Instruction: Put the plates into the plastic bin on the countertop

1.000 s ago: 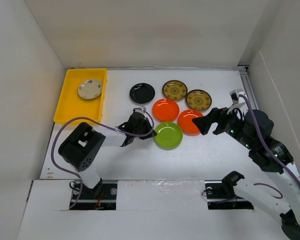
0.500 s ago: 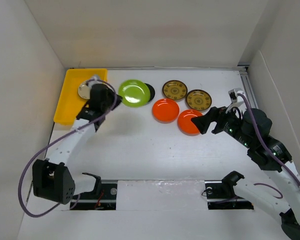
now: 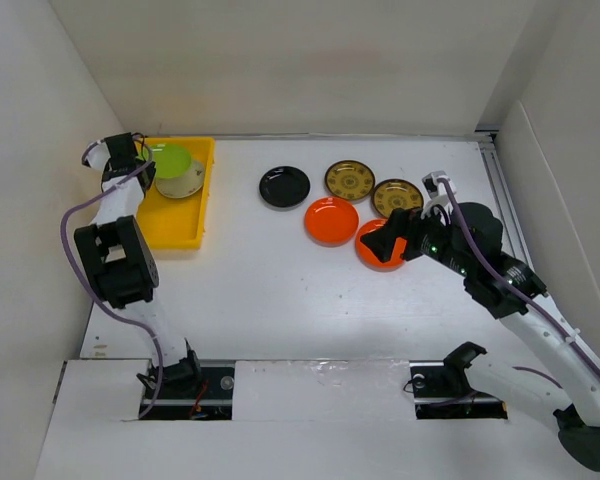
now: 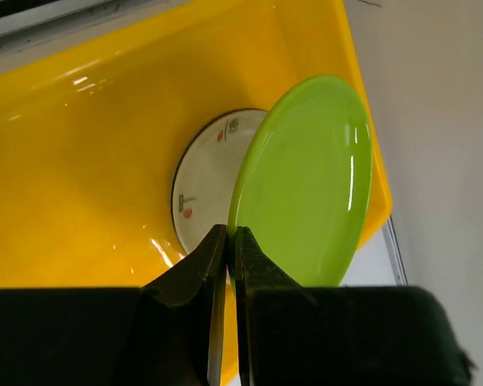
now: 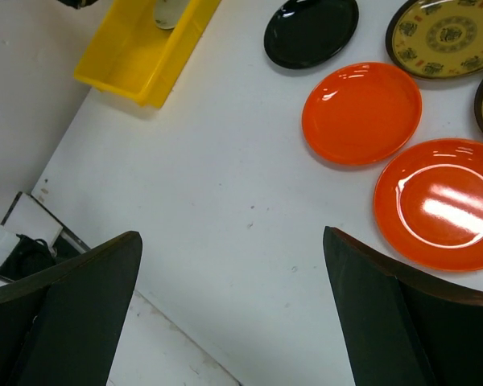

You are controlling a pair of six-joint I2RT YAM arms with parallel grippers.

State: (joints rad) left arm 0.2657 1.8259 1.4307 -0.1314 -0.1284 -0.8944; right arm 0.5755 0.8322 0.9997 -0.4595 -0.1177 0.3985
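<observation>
Lime green plate [image 4: 306,185] is clamped by its rim between the left jaws, tilted on edge over the far end of the yellow plastic bin [image 4: 80,161], in front of the cream plate [image 4: 205,185] that lies flat inside it. The right jaws stand wide apart and hold nothing, above the white bench [image 5: 225,201] near the two orange plates [image 5: 361,112]; the black plate [image 5: 311,30] and two olive-gold plates [image 3: 350,180] lie flat on the bench beyond them

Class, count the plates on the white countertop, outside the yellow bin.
5: one black plate, two olive-gold plates right of it, two orange plates nearer; the right arm could hide more.
</observation>
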